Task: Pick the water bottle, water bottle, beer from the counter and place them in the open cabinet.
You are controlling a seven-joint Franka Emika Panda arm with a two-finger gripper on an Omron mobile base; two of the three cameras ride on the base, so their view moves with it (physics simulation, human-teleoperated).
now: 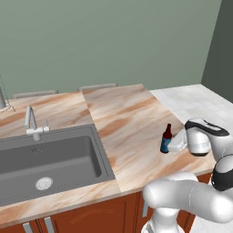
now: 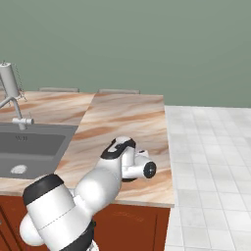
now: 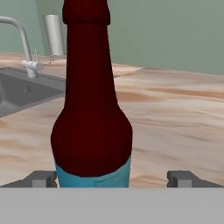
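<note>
Upright, beer between wide-spread fingertips of gripper, untouched.

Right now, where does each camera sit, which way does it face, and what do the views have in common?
Left base view: behind the arm's left, looking down over the counter, sink and beer; white arm at lower right.
Right base view: behind its right, facing the same counter and sink; arm at lower left.
Hand view: on the hand, level along the open pincer, its tips either side of the beer.
Shared: the counter and sink in all three.
</note>
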